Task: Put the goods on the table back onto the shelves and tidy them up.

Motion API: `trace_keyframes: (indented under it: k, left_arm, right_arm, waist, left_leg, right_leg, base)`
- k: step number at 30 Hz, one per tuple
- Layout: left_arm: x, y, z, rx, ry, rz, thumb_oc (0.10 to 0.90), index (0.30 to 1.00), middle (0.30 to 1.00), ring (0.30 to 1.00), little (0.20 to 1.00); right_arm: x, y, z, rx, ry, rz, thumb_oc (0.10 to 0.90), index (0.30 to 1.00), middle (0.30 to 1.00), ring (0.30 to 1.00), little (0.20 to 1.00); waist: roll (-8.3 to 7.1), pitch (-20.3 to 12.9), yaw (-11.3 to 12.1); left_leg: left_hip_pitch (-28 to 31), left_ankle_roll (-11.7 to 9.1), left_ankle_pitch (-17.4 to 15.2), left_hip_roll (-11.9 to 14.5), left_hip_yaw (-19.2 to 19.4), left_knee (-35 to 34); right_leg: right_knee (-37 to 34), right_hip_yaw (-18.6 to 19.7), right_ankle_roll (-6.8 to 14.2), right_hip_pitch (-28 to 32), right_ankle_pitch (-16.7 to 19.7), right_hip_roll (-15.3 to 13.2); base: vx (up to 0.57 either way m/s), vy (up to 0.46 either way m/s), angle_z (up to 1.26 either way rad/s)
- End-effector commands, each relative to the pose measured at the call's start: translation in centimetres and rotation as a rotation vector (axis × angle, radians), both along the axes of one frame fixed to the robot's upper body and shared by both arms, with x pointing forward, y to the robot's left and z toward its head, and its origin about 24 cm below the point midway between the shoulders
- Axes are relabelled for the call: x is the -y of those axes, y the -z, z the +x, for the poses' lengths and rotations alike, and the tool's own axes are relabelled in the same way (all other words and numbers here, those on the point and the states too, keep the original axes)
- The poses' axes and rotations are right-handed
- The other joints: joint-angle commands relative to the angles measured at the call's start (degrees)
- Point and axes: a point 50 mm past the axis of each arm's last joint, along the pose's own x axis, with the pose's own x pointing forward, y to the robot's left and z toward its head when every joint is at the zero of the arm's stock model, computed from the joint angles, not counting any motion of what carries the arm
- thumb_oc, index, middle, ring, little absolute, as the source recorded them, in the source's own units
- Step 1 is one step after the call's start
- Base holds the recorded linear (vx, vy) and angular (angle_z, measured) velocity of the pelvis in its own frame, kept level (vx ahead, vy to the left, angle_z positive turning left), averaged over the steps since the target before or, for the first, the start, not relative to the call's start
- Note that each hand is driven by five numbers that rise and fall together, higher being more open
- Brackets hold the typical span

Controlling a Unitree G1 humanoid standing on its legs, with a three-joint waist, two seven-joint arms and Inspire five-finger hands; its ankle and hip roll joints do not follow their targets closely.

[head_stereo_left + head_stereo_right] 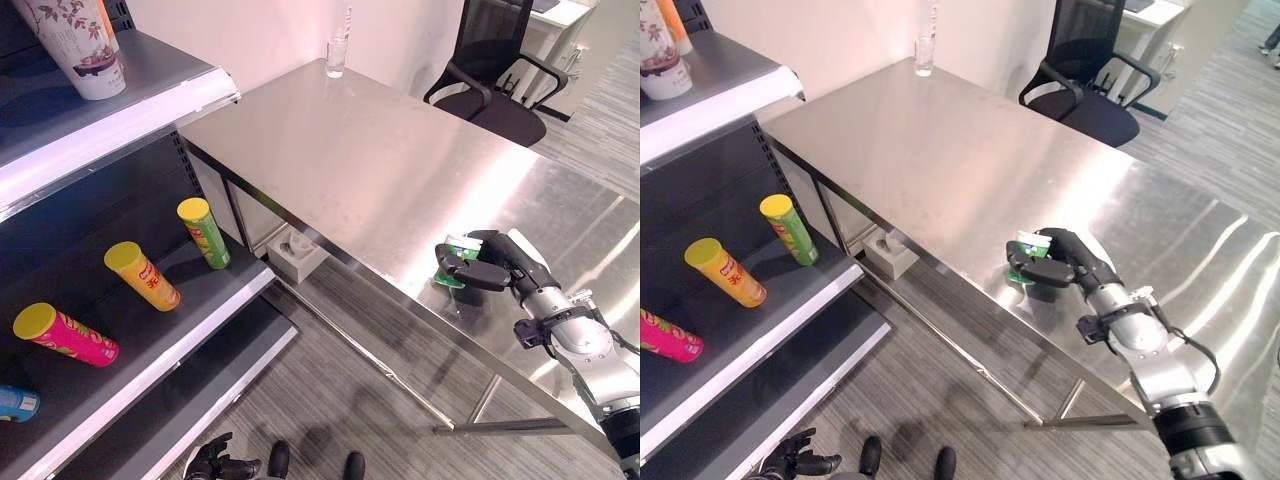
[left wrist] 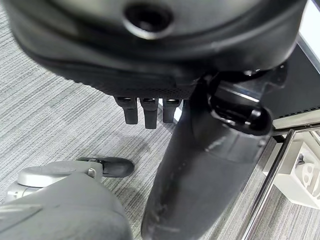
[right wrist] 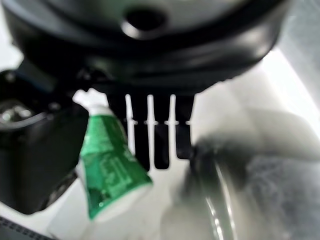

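Green tube (image 1: pixel 458 262) gripped in right robot hand (image 1: pixel 490 268) above desk (image 1: pixel 370 160) edge. Carry to shelf (image 1: pixel 190 290) needed next. Left robot hand (image 1: pixel 215 462) hung low, fingers relaxed.

The steel table (image 1: pixel 380 160) bears a glass (image 1: pixel 336 57) at its far edge. The shelf (image 1: pixel 190 320) holds four tubes standing upright; the blue one (image 1: pixel 15 403) looks cut off.

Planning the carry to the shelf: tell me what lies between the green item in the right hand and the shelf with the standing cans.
The right hand pinches the green item near the table edge. Nothing visible stands on the table between it and the shelf; only floor and a small white box separate them. Four cans already stand there.
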Motion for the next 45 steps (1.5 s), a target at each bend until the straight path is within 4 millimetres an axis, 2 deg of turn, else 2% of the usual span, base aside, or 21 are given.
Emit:
trace_keyframes:
  k: [1,9,12,16,21,22,23,24,25,27,28,29,32,37,39,40,41,42,43,44,45]
  left_arm:
    - [-1.5,-0.9,1.7,0.052,0.037,0.062,0.800,0.900,0.900,0.900,0.900]
    - [-1.9,-1.1,1.6,0.062,0.023,0.072,0.800,0.900,0.900,0.900,0.900]
    - [-1.9,-1.2,1.6,0.073,0.018,0.071,0.800,0.900,0.900,0.900,0.900]
    - [-1.6,-1.0,1.4,0.071,0.016,0.057,0.800,0.900,0.900,0.900,0.900]
    - [-1.1,-0.6,0.4,0.049,-0.023,0.033,0.800,0.900,0.900,0.900,0.900]
    - [-1.0,-0.6,0.4,0.050,-0.024,0.031,0.800,0.900,0.900,0.900,0.900]
    - [-1.1,-0.7,0.9,0.062,-0.036,0.036,0.800,0.900,0.900,0.900,0.900]
    - [-1.2,-0.8,1.2,0.069,-0.037,0.040,0.800,0.900,0.900,0.900,0.900]
    - [-1.5,-0.8,0.8,0.060,-0.054,0.043,0.800,0.900,0.900,0.900,0.900]
    - [-1.6,-0.6,0.3,0.041,-0.087,0.047,0.800,0.900,0.900,0.900,0.900]
    - [-1.7,-0.3,-0.3,0.016,-0.095,0.050,0.800,0.900,0.900,0.900,0.900]
    - [-1.6,-0.2,-0.8,-0.002,-0.097,0.050,0.800,0.900,0.900,0.900,0.900]
    - [-1.5,-0.1,-1.3,-0.018,-0.094,0.055,0.800,0.900,0.900,0.900,0.900]
    - [-2.4,-0.2,-2.1,-0.038,-0.118,0.078,0.800,0.900,0.900,0.900,0.900]
    - [-3.1,-0.2,-2.3,-0.056,-0.109,0.101,0.800,0.900,0.900,0.900,0.900]
    - [-3.3,-0.4,-1.8,-0.054,-0.086,0.117,0.800,0.900,0.900,0.900,0.900]
    - [-3.4,-0.4,-1.8,-0.054,-0.085,0.117,0.800,0.900,0.900,0.900,0.900]
    - [-4.3,-1.0,-0.6,-0.019,-0.081,0.138,0.800,0.900,0.900,0.900,0.900]
    - [-4.6,-1.2,-0.2,-0.004,-0.087,0.146,0.800,0.900,0.900,0.900,0.900]
    - [-4.7,-1.4,0.2,0.010,-0.081,0.150,0.800,0.900,0.900,0.900,0.900]
    - [-4.7,-1.4,0.2,0.010,-0.082,0.150,0.800,0.900,0.900,0.900,0.900]
  right_arm:
    - [-0.5,-5.5,0.5,0.288,-0.001,0.029,0.400,0.300,0.300,0.300,0.300]
    - [-2.0,-10.7,-0.6,0.521,-0.073,-0.013,0.400,0.300,0.300,0.300,0.300]
    - [-3.6,-14.0,-1.4,0.684,-0.144,-0.017,0.400,0.300,0.300,0.300,0.300]
    - [-6.0,-16.8,-2.1,0.834,-0.246,0.025,0.400,0.300,0.300,0.300,0.300]
    - [-9.3,-20.1,-2.4,0.963,-0.371,-0.032,0.400,0.300,0.300,0.300,0.300]
    - [-9.3,-20.2,-2.3,0.964,-0.373,-0.033,0.400,0.300,0.300,0.300,0.300]
    - [-9.9,-21.5,-2.4,1.004,-0.384,-0.073,0.400,0.300,0.300,0.300,0.300]
    - [-10.5,-22.2,-2.4,1.023,-0.399,-0.086,0.400,0.300,0.300,0.300,0.300]
    - [-11.8,-22.7,-2.2,1.039,-0.436,-0.076,0.400,0.300,0.300,0.300,0.300]
    - [-12.8,-23.0,-2.1,1.045,-0.469,-0.081,0.400,0.300,0.300,0.300,0.300]
    - [-13.1,-23.1,-1.4,1.026,-0.462,-0.078,0.400,0.300,0.300,0.300,0.300]
    - [-13.4,-23.3,-0.8,1.017,-0.447,-0.053,0.400,0.300,0.300,0.300,0.300]
    - [-13.7,-22.6,0.3,0.984,-0.419,-0.018,0.400,0.300,0.300,0.300,0.300]
    - [-13.5,-22.5,2.0,0.961,-0.324,-0.022,0.400,0.300,0.300,0.300,0.300]
    - [-13.2,-22.6,2.3,0.960,-0.304,-0.014,0.400,0.300,0.300,0.300,0.300]
    - [-12.6,-22.4,2.4,0.951,-0.277,-0.025,0.400,0.300,0.300,0.300,0.300]
    - [-12.6,-22.4,2.4,0.951,-0.276,-0.025,0.400,0.300,0.300,0.300,0.300]
    - [-11.6,-22.6,2.4,0.933,-0.237,-0.091,0.400,0.300,0.300,0.300,0.300]
    - [-11.4,-23.2,2.4,0.944,-0.226,-0.098,0.400,0.300,0.300,0.300,0.300]
    - [-11.4,-23.4,2.5,0.948,-0.221,-0.086,0.400,0.300,0.300,0.300,0.300]
    - [-11.4,-23.4,2.5,0.949,-0.221,-0.086,0.400,0.300,0.300,0.300,0.300]
  waist:
    - [-1.86,-3.0,1.8]
    - [-1.77,-3.5,2.2]
    - [-1.73,-3.6,3.1]
    - [-1.86,-3.3,5.0]
    - [-1.97,-2.6,8.0]
    - [-1.92,-2.7,7.7]
    - [-2.11,-1.4,7.7]
    - [-2.46,-1.1,7.5]
    - [-2.61,-1.2,8.1]
    - [-2.27,-1.8,7.8]
    - [-1.76,-2.8,7.4]
    - [-0.68,-4.0,7.3]
    - [0.43,-5.3,7.9]
    - [1.17,-5.2,9.5]
    - [1.24,-5.0,9.7]
    - [1.02,-4.9,8.7]
    - [0.99,-4.9,8.7]
    - [0.65,-4.5,6.8]
    - [0.57,-4.5,6.9]
    - [0.35,-4.8,7.2]
    - [0.39,-4.8,7.2]
  left_leg:
    - [3.3,-2.0,-5.1,0.3,3.2,0.1]
    - [3.5,-2.2,-5.2,0.4,2.8,0.1]
    - [3.5,-2.8,-4.9,0.9,1.9,0.1]
    - [2.3,-4.1,-3.6,1.8,-0.7,0.2]
    - [-1.0,-5.8,-1.2,2.6,-4.8,0.3]
    - [-1.3,-5.8,-0.9,2.4,-5.1,0.2]
    - [-3.5,-6.0,-0.4,2.9,-1.6,2.2]
    - [-4.2,-5.5,-1.4,3.9,4.2,4.8]
    - [-3.2,-4.9,-3.6,5.3,7.9,8.2]
    - [-0.8,-4.7,-6.0,6.4,7.7,10.4]
    - [2.3,-5.0,-7.1,7.4,9.4,9.4]
    - [2.7,-5.1,-6.0,6.6,10.4,7.3]
    - [3.9,-4.8,-5.5,5.3,10.4,3.6]
    - [3.7,-2.2,-6.7,0.9,9.2,2.6]
    - [3.5,-1.4,-7.2,-0.4,8.8,2.6]
    - [3.5,-1.2,-7.2,-0.8,7.8,2.6]
    - [3.5,-1.2,-7.2,-0.8,7.8,2.6]
    - [3.5,-0.6,-7.0,-1.6,5.6,2.7]
    - [3.6,-0.6,-7.1,-1.9,4.8,2.7]
    - [3.2,-0.5,-7.0,-2.1,3.9,2.9]
    - [3.3,-0.5,-7.1,-2.1,3.9,2.9]
  right_leg:
    - [2.8,0.1,9.2,0.5,-3.6,-6.8]
    - [2.8,-0.7,9.1,1.2,-4.0,-6.8]
    - [3.2,-1.3,8.6,1.6,-4.8,-6.3]
    - [3.8,-3.6,7.6,1.9,-6.0,-5.6]
    - [3.0,-7.3,6.4,3.3,-7.7,-4.0]
    - [2.9,-7.6,6.5,3.1,-7.6,-4.1]
    - [3.3,-9.7,6.4,3.4,-7.9,-4.7]
    - [3.9,-11.0,6.4,3.0,-7.7,-5.5]
    - [4.6,-12.4,6.0,2.6,-7.5,-6.3]
    - [5.6,-14.9,5.8,2.4,-7.1,-7.8]
    - [6.1,-16.7,5.8,2.1,-7.3,-8.4]
    - [5.7,-17.8,6.1,2.4,-6.7,-8.4]
    - [5.1,-17.9,6.6,2.6,-5.5,-9.1]
    - [8.3,-18.7,8.2,1.7,-3.5,-14.7]
    - [10.2,-17.9,8.6,1.0,-3.9,-16.2]
    - [11.1,-14.7,8.3,0.3,-4.1,-15.6]
    - [11.2,-14.6,8.3,0.2,-4.2,-15.6]
    - [11.2,-0.2,8.6,-3.3,-5.2,-10.7]
    - [10.3,4.4,9.4,-3.4,-4.9,-9.3]
    - [9.1,6.0,9.2,-3.2,-4.6,-9.0]
    - [9.0,6.0,9.2,-3.1,-4.6,-9.0]
  base:
    - [-0.01,-0.019,0.04]
    - [-0.01,-0.033,0.08]
    - [-0.04,-0.119,0.06]
    - [-0.07,-0.174,0.31]
    - [-0.09,-0.157,0.54]
    - [-0.13,-0.070,0.86]
    - [-0.19,-0.021,1.10]
    - [-0.25,-0.026,1.41]
    - [-0.18,0.044,1.47]
    - [-0.11,0.104,1.11]
    - [-0.06,0.205,0.98]
    - [-0.03,0.244,1.13]
    - [0.02,0.209,0.79]
    - [-0.02,0.226,0.29]
    - [-0.02,0.154,0.27]
    - [0.01,0.054,0.10]
    - [0.08,0.048,0.29]
    - [0.10,0.039,0.74]
    - [0.13,0.039,0.88]
    - [0.07,0.005,0.87]
    - [0.07,-0.018,0.44]
